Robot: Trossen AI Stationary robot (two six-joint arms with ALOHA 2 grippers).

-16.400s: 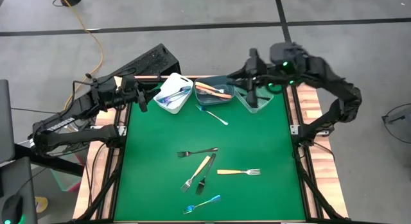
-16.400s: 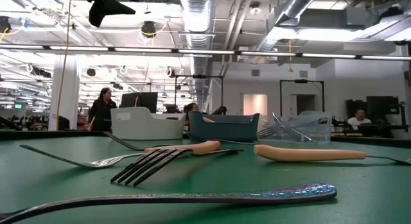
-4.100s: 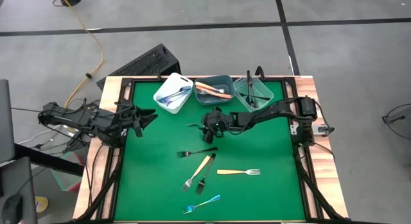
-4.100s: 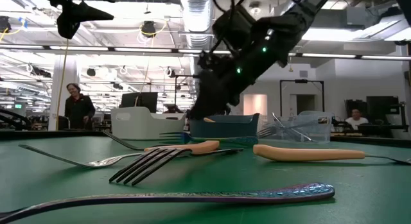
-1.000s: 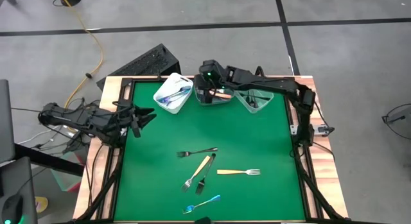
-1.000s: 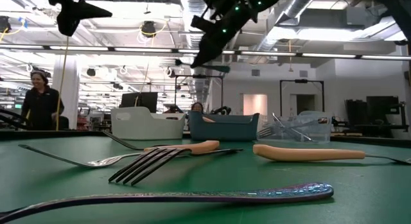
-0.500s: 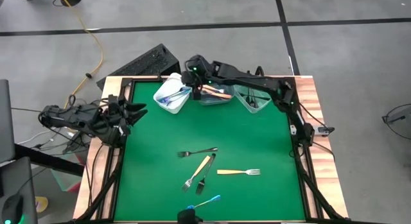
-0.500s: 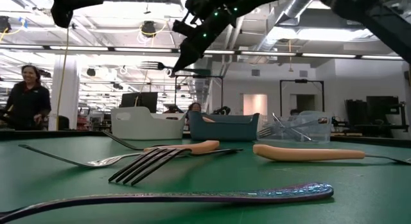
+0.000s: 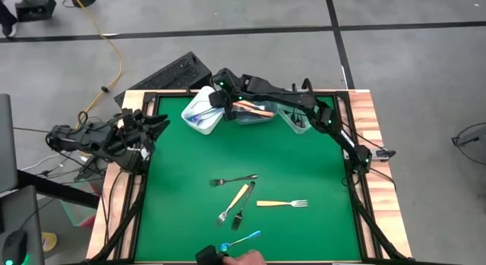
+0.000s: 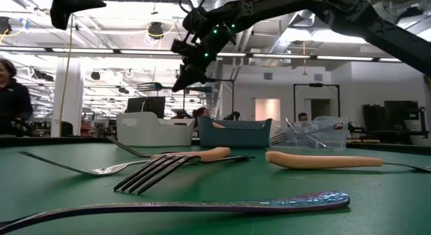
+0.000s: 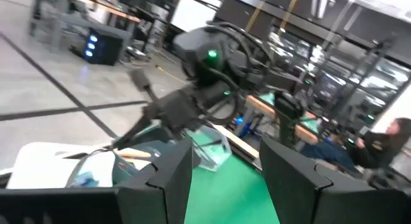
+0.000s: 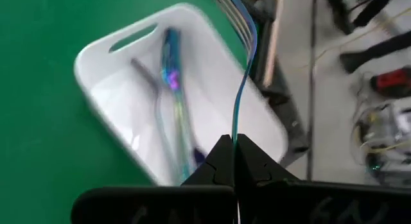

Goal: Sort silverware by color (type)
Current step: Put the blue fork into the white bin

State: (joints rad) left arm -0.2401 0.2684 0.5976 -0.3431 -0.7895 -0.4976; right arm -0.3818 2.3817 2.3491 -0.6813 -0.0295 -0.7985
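blue fork (image 12: 242, 70) pinched in right hand (image 12: 232, 146), now shifted over white bin (image 12: 115, 51), left hand (image 11: 221, 163) spread

We're looking straight down at the green desk (image 9: 304, 166). Along its far edge sit three bins in a row: a white bin (image 9: 199, 115), a grey-blue bin (image 9: 257, 113) with an orange-handled utensil (image 9: 254, 108) inside, and a clear bin (image 9: 298, 121). The right pincer (image 9: 219, 100) hangs over the white bin, its arm stretched across above the other two. The left pincer (image 9: 158, 127) is above the desk's left edge. Mid-desk we've got loose forks: a black-handled fork (image 9: 233, 179), an orange-handled fork (image 9: 235, 202) with a dark fork (image 9: 244, 206) touching it, plus another orange-handled fork (image 9: 282, 203) just beside. A blue fork (image 9: 241, 240) lies near the front edge, where a hand (image 9: 244, 259) pokes in.
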